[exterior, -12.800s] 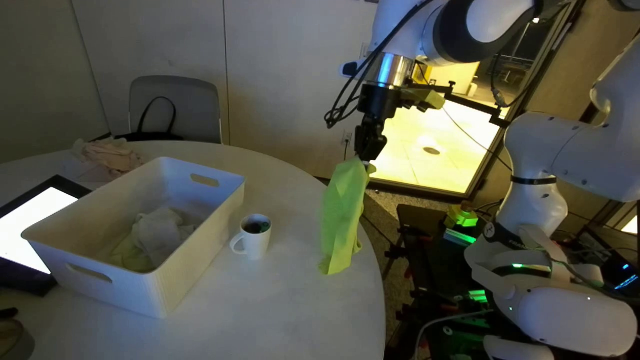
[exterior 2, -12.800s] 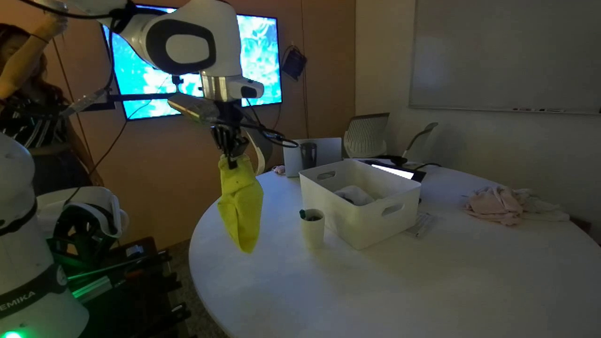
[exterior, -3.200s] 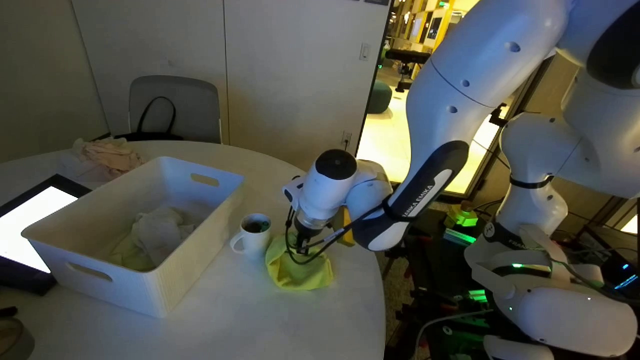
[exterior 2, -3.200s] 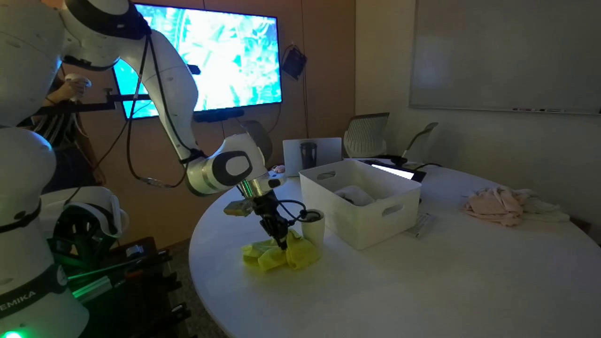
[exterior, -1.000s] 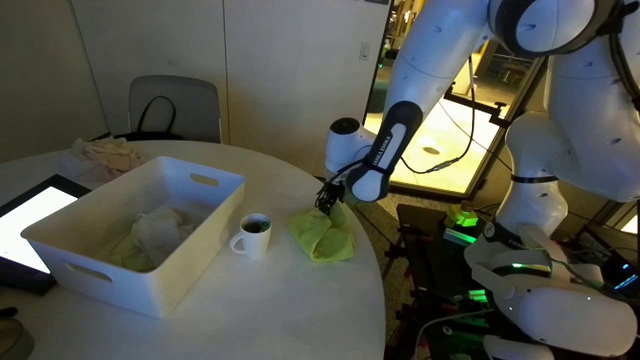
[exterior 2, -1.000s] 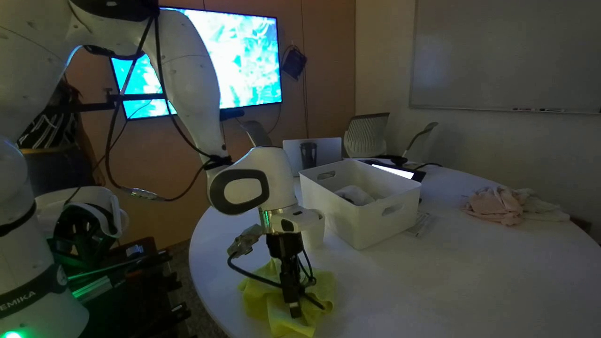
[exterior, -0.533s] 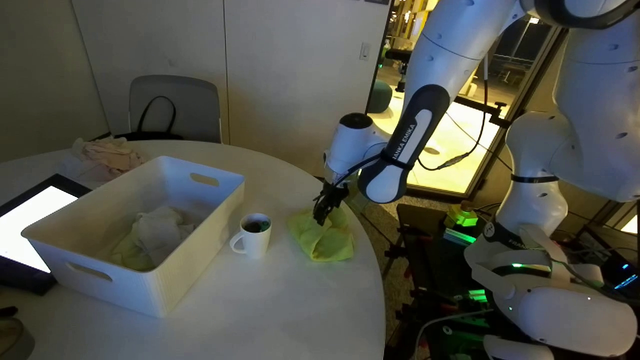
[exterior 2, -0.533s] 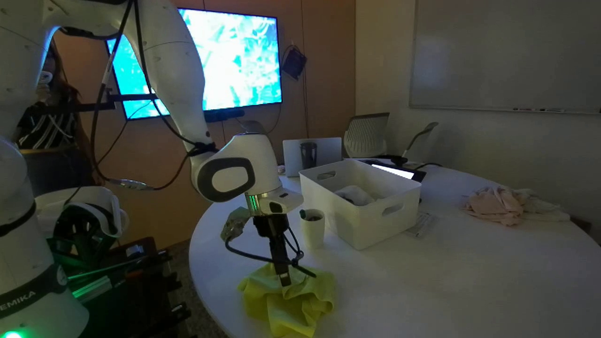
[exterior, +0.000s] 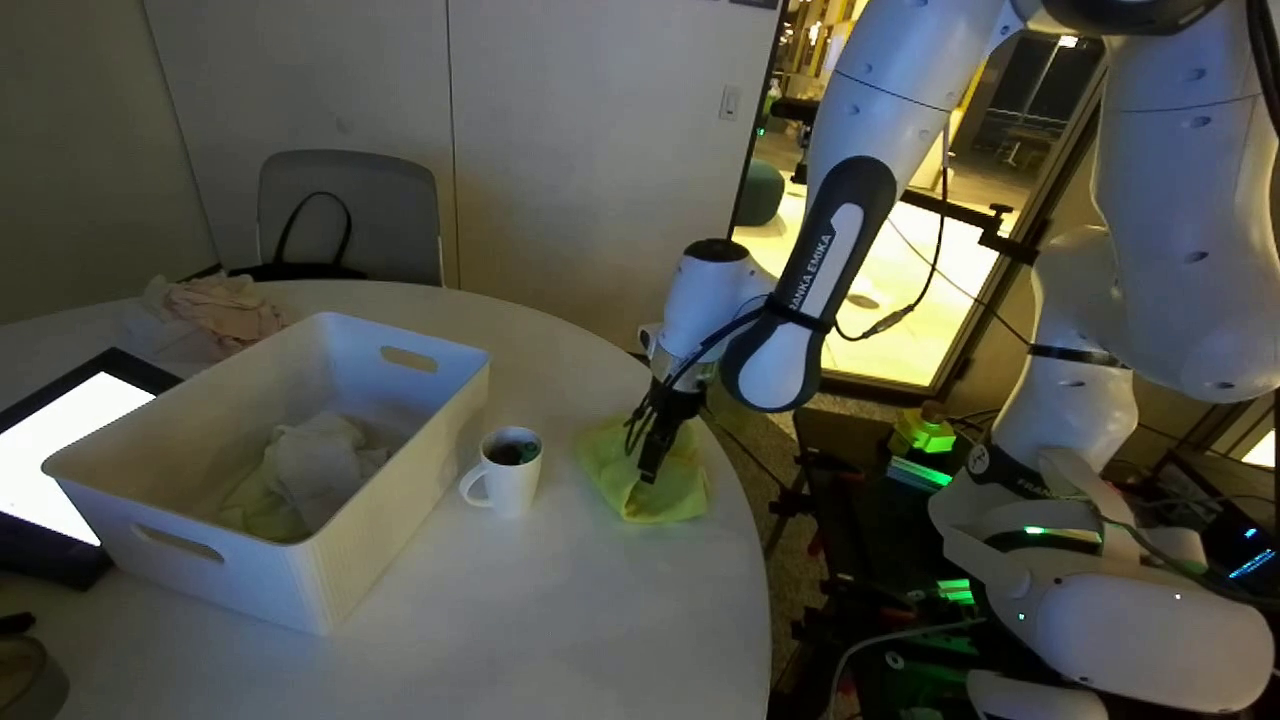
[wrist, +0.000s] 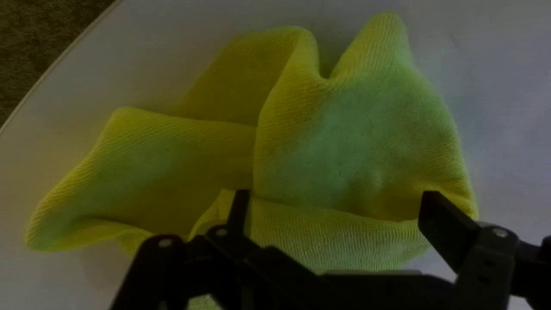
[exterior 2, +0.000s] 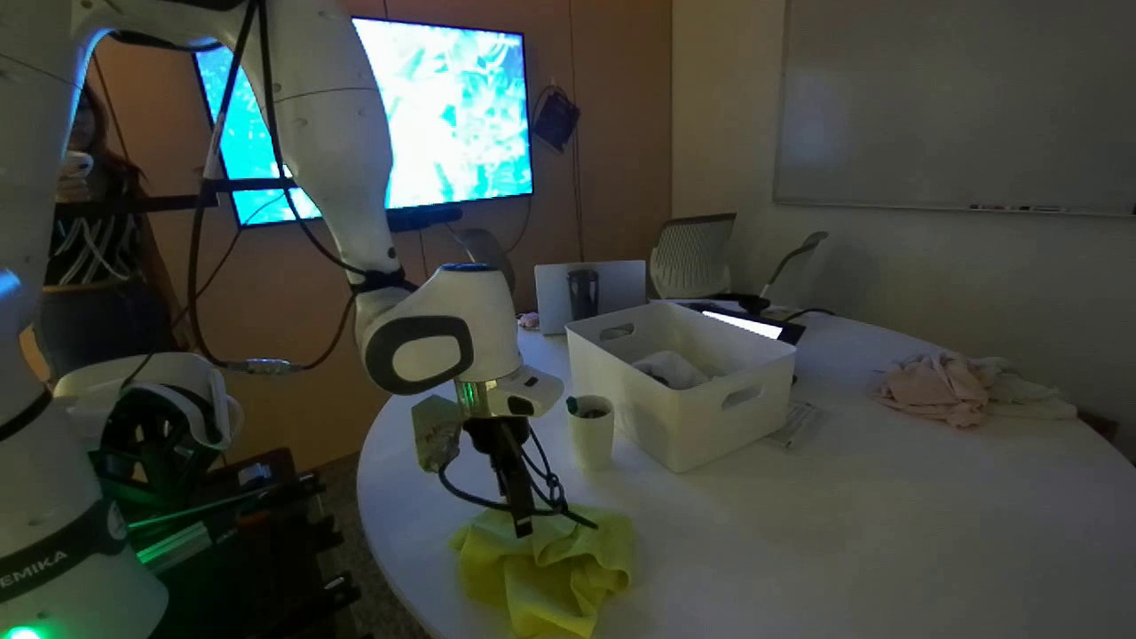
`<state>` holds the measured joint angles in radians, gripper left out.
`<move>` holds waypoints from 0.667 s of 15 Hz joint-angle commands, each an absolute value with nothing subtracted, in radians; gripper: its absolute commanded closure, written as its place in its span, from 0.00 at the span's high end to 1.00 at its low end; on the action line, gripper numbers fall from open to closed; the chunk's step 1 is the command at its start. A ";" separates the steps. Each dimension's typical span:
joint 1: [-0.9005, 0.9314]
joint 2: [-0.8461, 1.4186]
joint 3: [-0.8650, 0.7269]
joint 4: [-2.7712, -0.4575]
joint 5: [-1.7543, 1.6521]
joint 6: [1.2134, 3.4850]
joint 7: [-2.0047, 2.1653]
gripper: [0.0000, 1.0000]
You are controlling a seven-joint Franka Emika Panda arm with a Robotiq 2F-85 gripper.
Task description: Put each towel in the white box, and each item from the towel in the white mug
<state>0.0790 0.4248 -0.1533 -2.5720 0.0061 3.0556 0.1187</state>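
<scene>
Gripper (wrist: pixel 336 196) spread wide, holding nothing, low over the rumpled yellow-green towel (exterior: pixel 676 493) on the table (exterior: pixel 560 640); from here I can't tell whether it touches | white mug (exterior: pixel 518 485) upright between towel and white box (exterior: pixel 385 530), dark inside hard to make out | in box: pale cloth (exterior: pixel 315 465), second towel (exterior: pixel 256 512) cut off by near wall

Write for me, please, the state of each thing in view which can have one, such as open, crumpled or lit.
Hand: open, gripping nothing
Yellow towel: rumpled, lying on the table
Box: upright, open at the top
Cloths in the box: crumpled
Mug: upright, with something green in it
Tablet: screen lit
Wall screen: switched on
Pink cloth: heaped on the table
</scene>
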 commanded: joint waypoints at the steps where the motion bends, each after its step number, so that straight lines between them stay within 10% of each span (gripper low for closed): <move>1: -0.117 0.445 0.000 -2.558 0.026 3.069 -0.011 1.00; 10: -0.336 0.525 0.142 -2.477 0.029 3.064 -0.142 1.00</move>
<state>-0.2921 0.4978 0.1044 -2.5173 0.0131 3.0552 -0.0996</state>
